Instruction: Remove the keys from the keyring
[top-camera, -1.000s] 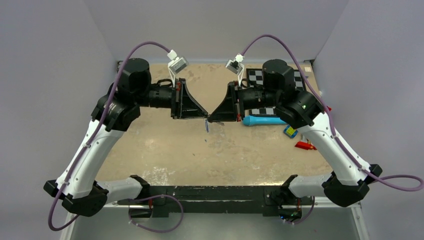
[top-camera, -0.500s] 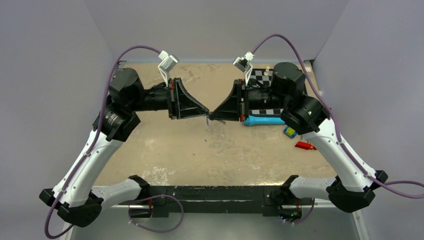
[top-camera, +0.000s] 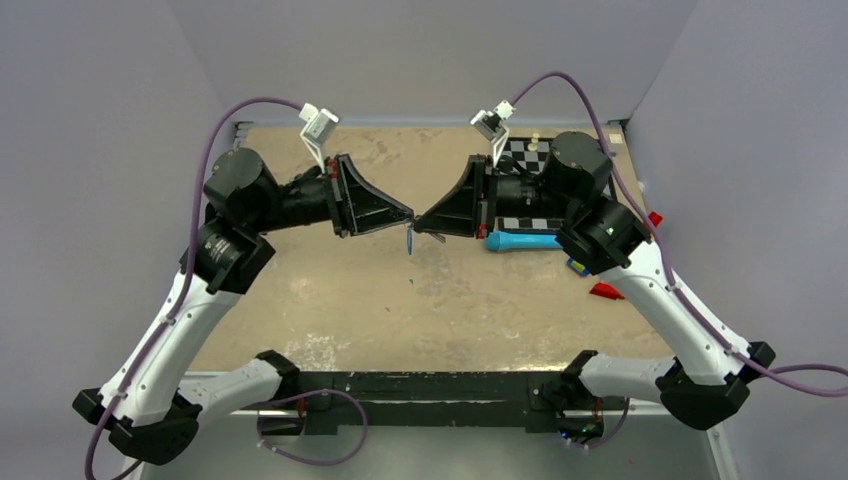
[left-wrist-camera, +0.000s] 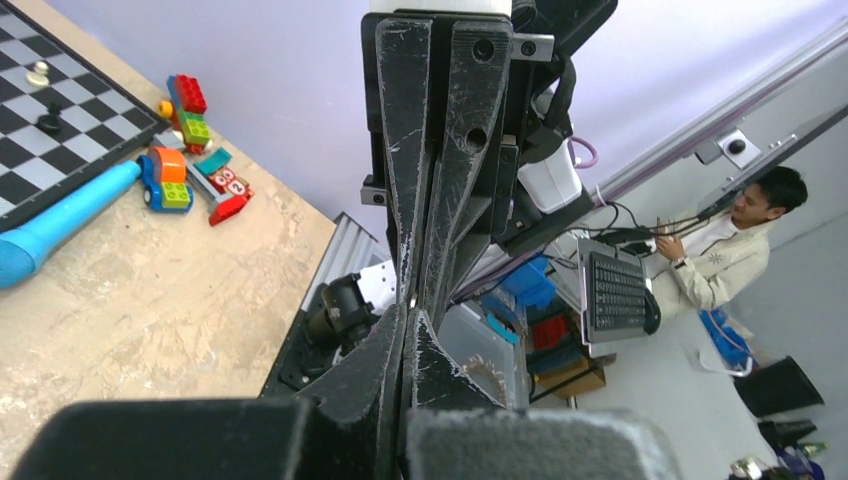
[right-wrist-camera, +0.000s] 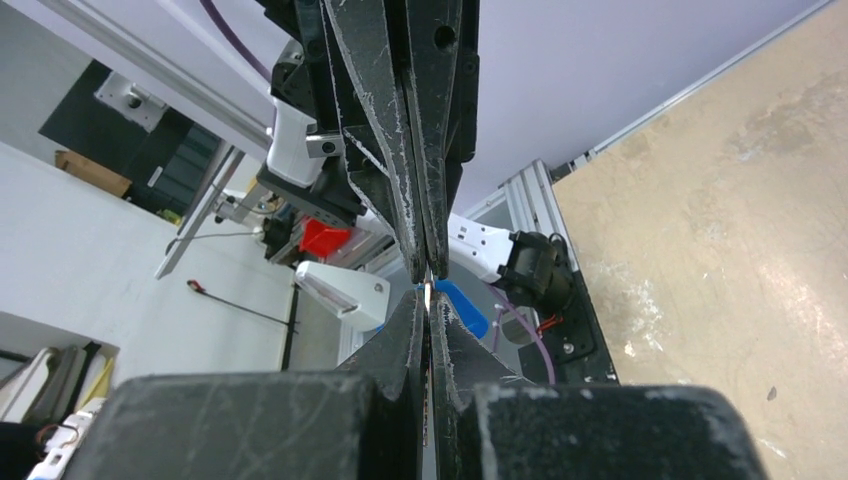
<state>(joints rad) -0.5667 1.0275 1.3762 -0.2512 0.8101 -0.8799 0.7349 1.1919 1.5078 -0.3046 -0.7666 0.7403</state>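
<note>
My two grippers meet tip to tip above the middle of the table. The left gripper (top-camera: 410, 221) is shut, and a tiny bright metal bit shows at its tips in the left wrist view (left-wrist-camera: 410, 300). The right gripper (top-camera: 421, 223) is shut on a thin grey metal strip of the keys (right-wrist-camera: 427, 288). The bright blue oval piece (top-camera: 409, 239) hangs just under the touching tips and also shows in the right wrist view (right-wrist-camera: 463, 306). The ring itself is too small to make out.
A long light-blue tube tool (top-camera: 522, 241) lies right of the grippers, by a chessboard (top-camera: 528, 156) with a few pieces. A blue-and-yellow block (top-camera: 577, 265) and red bricks (top-camera: 607, 291) lie near the right arm. The left wrist view shows these toys (left-wrist-camera: 190, 170).
Both arms have swung their elbows outward and the wrists have turned. The tips stay pressed together on the bunch, which has shifted slightly up and away. The blue piece still hangs below.
</note>
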